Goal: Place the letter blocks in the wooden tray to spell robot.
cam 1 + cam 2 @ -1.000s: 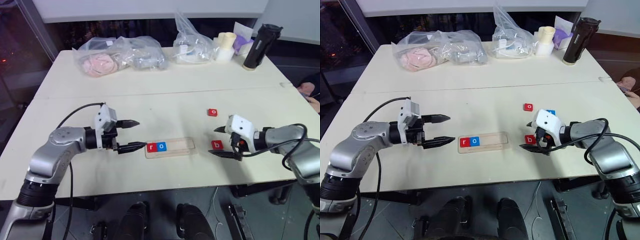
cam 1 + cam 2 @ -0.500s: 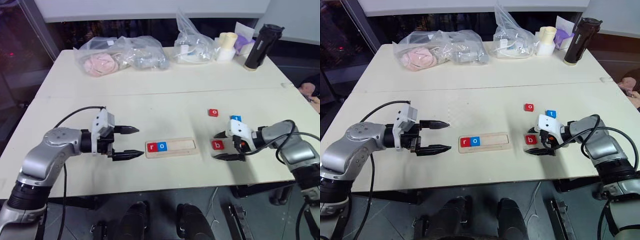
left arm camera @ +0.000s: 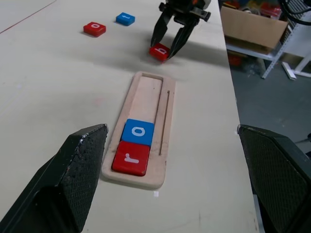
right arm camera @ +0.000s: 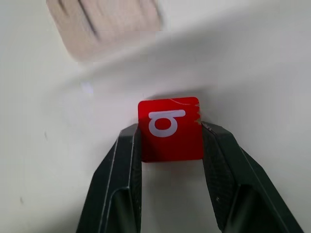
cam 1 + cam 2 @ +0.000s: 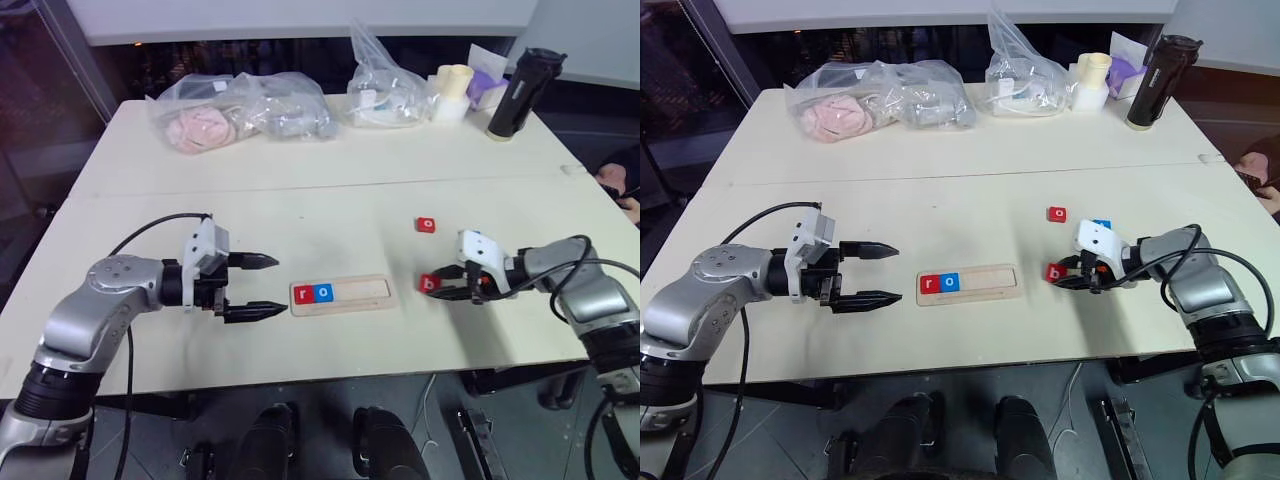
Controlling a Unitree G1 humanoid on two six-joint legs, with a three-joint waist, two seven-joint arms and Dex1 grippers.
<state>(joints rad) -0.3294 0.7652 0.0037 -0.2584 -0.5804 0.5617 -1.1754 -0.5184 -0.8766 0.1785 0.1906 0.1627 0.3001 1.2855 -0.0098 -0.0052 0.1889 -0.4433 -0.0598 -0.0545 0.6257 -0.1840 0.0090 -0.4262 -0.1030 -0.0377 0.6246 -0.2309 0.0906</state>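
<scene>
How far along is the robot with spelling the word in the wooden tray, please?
Two of five are placed: the red r and blue o sit at one end of the wooden tray. The right gripper is shut on the red b. The red o and blue t wait on the table.

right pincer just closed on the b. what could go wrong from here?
1. The right pincer grips the red b block by its sides, only its far part sticking out past the fingertips; the hold looks secure, though it could still slip on lift.
2. In the wooden tray, the red r block and blue o block already sit; a skewed b could catch the rim or nudge the o.
3. The left pincer hangs open beside the tray's end, risking contact.
</scene>
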